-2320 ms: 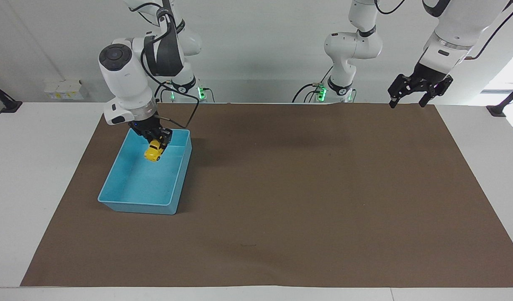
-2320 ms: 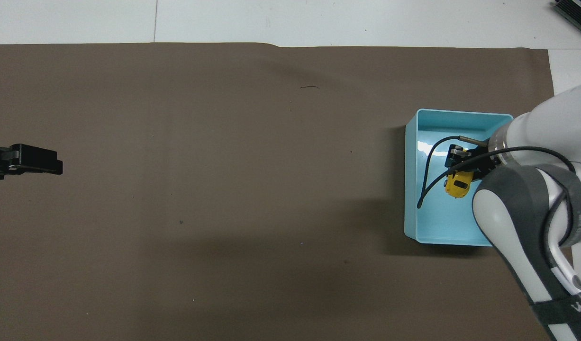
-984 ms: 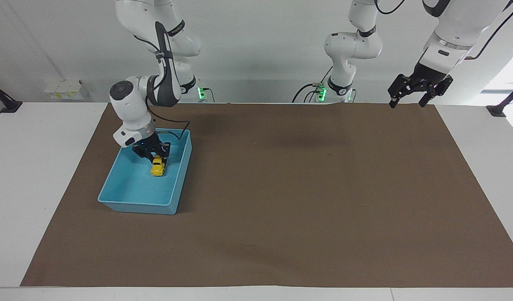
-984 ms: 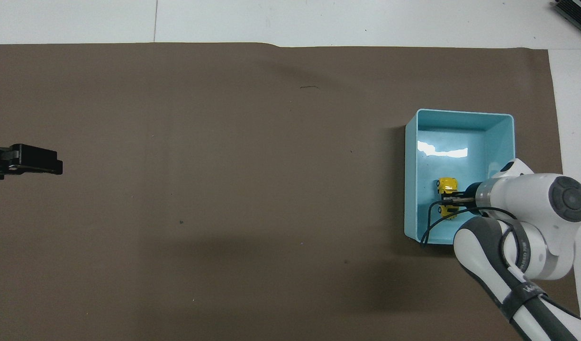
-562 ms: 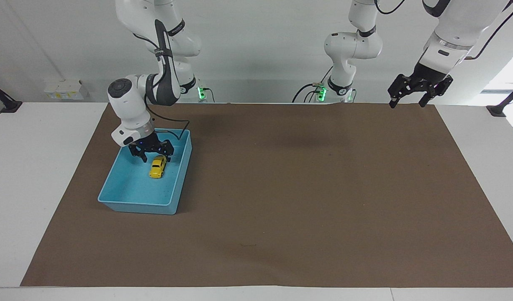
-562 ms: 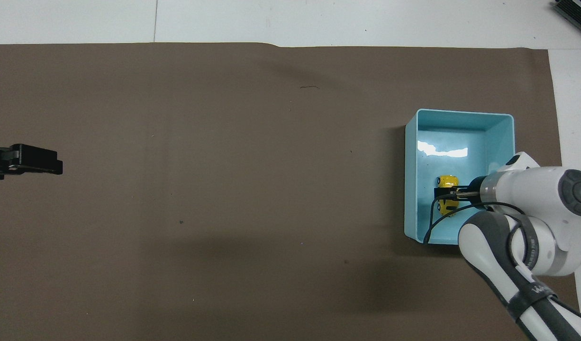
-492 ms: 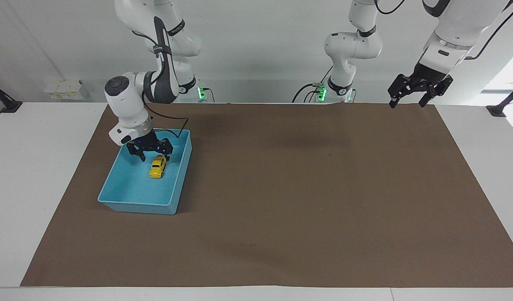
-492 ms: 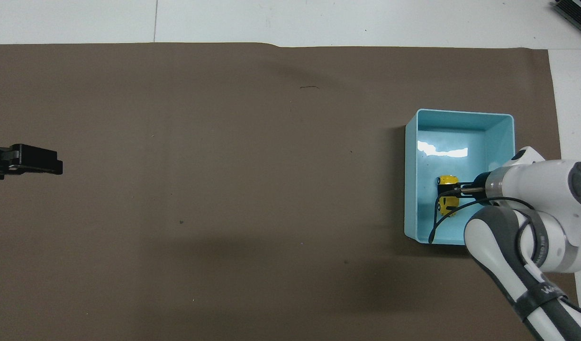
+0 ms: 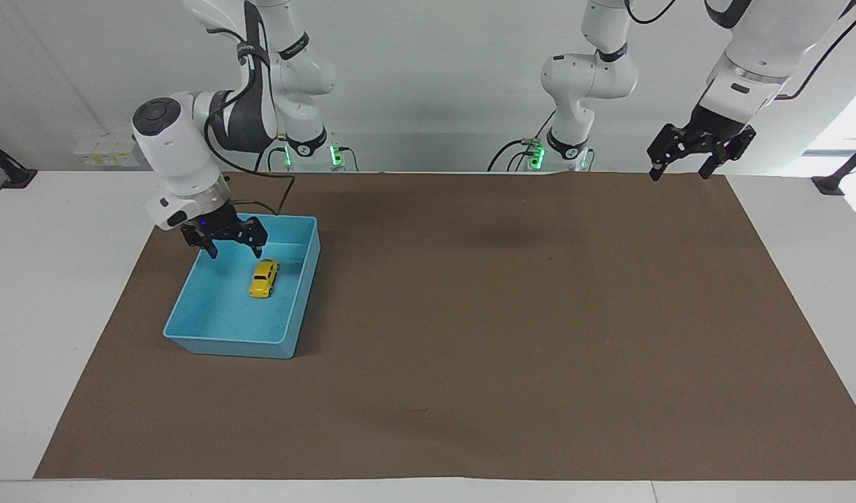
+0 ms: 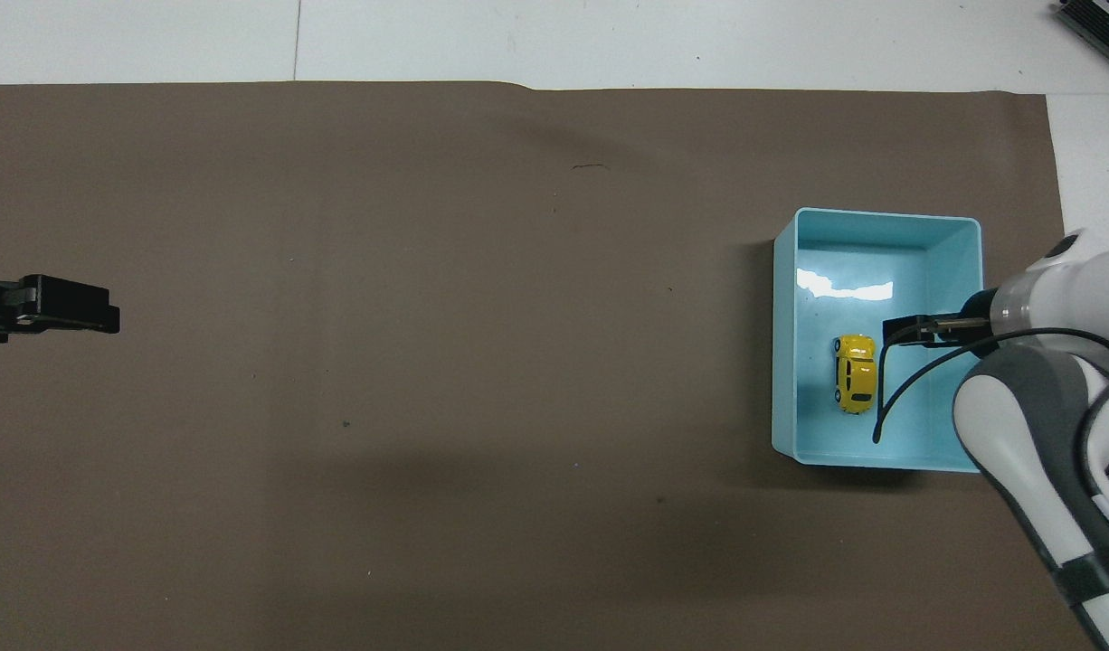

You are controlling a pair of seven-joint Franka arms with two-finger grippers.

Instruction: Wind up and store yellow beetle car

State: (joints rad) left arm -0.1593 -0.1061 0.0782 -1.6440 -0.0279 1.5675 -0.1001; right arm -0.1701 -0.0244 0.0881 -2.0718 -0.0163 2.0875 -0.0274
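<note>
- The yellow beetle car (image 9: 264, 278) sits on its wheels on the floor of the light-blue bin (image 9: 190, 307), in the half nearer the robots, with nothing touching it
- From overhead the car (image 10: 856, 372) lies lengthwise along the bin (image 10: 785, 362), closer to the wall that faces the table's middle
- The right hand (image 9: 223, 242) hangs in the air over the bin, above the car and clear of it, fingers spread apart and holding nothing
- The bin rests on a brown mat (image 9: 505, 314) toward the right arm's end of the table (image 9: 51, 279)
- The left arm waits: its hand (image 9: 700, 150) is raised over the mat at its own end of the table, fingers apart and empty
</note>
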